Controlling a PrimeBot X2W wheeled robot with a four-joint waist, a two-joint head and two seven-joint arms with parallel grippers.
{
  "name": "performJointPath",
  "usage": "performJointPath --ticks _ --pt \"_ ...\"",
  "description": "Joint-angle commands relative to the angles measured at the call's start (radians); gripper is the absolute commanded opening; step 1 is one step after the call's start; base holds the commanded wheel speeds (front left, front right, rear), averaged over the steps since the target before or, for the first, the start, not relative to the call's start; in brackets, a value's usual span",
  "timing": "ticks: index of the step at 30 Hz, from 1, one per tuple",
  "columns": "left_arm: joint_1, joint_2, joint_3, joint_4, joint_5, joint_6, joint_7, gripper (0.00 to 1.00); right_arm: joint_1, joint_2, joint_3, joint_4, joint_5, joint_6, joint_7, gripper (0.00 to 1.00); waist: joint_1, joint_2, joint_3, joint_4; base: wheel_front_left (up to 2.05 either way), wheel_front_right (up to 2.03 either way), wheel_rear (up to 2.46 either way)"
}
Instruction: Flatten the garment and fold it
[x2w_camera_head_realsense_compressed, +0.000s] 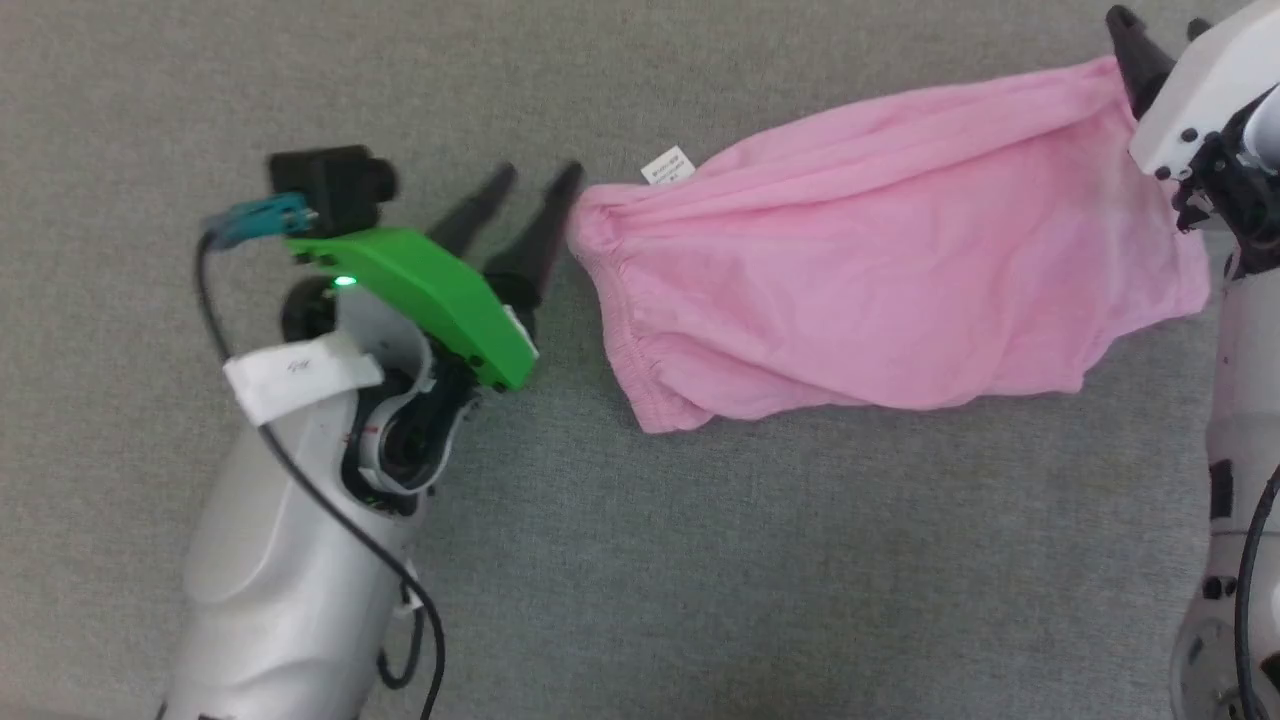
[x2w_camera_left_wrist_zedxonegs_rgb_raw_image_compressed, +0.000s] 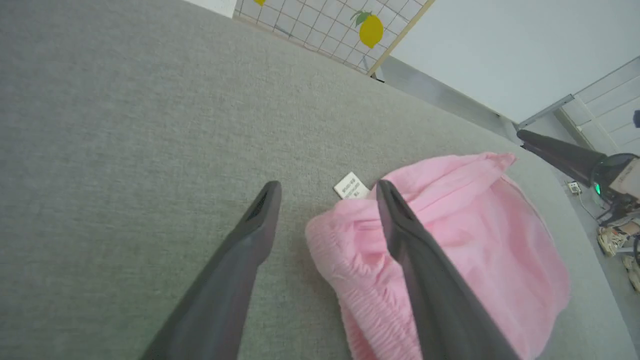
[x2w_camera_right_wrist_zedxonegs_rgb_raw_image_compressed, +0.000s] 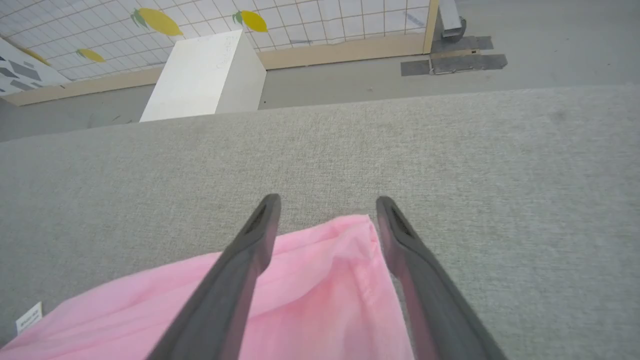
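Head view first: the garment (x2w_camera_head_realsense_compressed: 880, 250) is a plain light pink piece, thin and soft-looking. It's lying lengthwise on the grey worktop (x2w_camera_head_realsense_compressed: 700, 560), mostly spread out but rumpled, with long creases running along it and a saggy, wavy near edge. One end is a gathered elastic waistband (x2w_camera_head_realsense_compressed: 625, 330), all scrunched up. A small white tag (x2w_camera_head_realsense_compressed: 668, 165) lies flat on the worktop right by that end's far corner.

The left gripper (x2w_camera_head_realsense_compressed: 538, 175) sits just off the waistband end with its jaws spread, nothing pinched. One jaw tip is right up against the waistband corner near the tag, and the other is over bare worktop. In the left wrist view that first jaw crosses over the bunched waistband, with the tag just beside its tip. The second jaw is clear of the cloth.

The right gripper (x2w_camera_head_realsense_compressed: 1158, 22) is at the opposite end, over the hemmed corner. Its jaws are spread too. In the right wrist view the pink corner lies between them, its point reaching about level with the jaw tips and one hemmed edge running just inside one jaw. The tips don't actually touch the fabric. So the garment basically runs from one set of jaws to the other.

Past the worktop's far edge there's a white box (x2w_camera_right_wrist_zedxonegs_rgb_raw_image_compressed: 205, 75) and a grid panel with lemons (x2w_camera_right_wrist_zedxonegs_rgb_raw_image_compressed: 325, 20).
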Motion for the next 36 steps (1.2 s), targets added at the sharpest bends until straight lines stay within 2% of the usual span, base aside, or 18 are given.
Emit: performJointPath --ticks 1,2,5,11,18,26,31,32,34,36 --pt "0.011 0.021 0.008 -0.017 0.040 -0.006 -0.056 1.00 0.028 -0.019 0.022 -0.011 0.009 -0.001 -0.013 1.00 -0.0001 0.0000 -0.083 -0.033 0.00 0.00 0.00" --pt "0.024 0.032 0.008 -0.026 0.073 -0.003 -0.098 1.00 0.047 -0.028 0.035 -0.018 0.015 -0.001 -0.021 1.00 -0.0001 0.0000 -0.104 -0.038 0.00 0.00 0.00" --pt "0.091 0.082 -0.014 -0.047 0.222 0.040 -0.218 1.00 0.132 -0.070 0.095 -0.041 0.021 -0.001 -0.009 1.00 -0.0001 0.0000 -0.163 -0.053 0.00 0.00 0.00" --pt "0.233 0.097 -0.055 -0.102 0.387 0.139 -0.387 1.00 0.298 -0.132 0.200 -0.098 0.022 -0.001 0.106 1.00 -0.0001 0.0000 -0.210 -0.062 0.00 0.00 0.00" --pt "0.306 0.047 -0.088 -0.122 0.408 0.196 -0.416 1.00 0.350 -0.163 0.245 -0.130 0.015 -0.001 0.178 1.00 -0.0001 0.0000 -0.165 -0.036 0.00 0.00 0.00" --pt "0.297 0.020 -0.112 -0.148 0.410 0.215 -0.401 1.00 0.295 -0.188 0.306 -0.098 0.011 -0.001 0.193 1.00 -0.0001 0.0000 -0.083 0.002 0.00 0.00 0.00" --pt "0.290 0.014 -0.113 -0.158 0.405 0.222 -0.391 1.00 0.282 -0.204 0.347 -0.051 0.026 -0.001 0.212 1.00 -0.0001 0.0000 -0.069 0.012 0.00 0.00 0.00" --pt "0.290 0.011 -0.116 -0.161 0.398 0.221 -0.383 1.00 0.283 -0.207 0.356 -0.037 0.034 -0.001 0.230 0.83 -0.0001 0.0000 -0.071 0.012 0.00 0.00 0.00" --pt "0.293 0.005 -0.122 -0.167 0.385 0.223 -0.353 1.00 0.283 -0.215 0.367 -0.026 0.050 -0.001 0.244 0.00 -0.0001 0.0000 -0.078 0.011 0.00 0.00 0.00" --pt "0.299 -0.005 -0.134 -0.179 0.365 0.225 -0.298 1.00 0.283 -0.223 0.373 -0.022 0.065 -0.001 0.252 0.00 -0.0001 0.0000 -0.088 0.008 0.00 0.00 0.00"
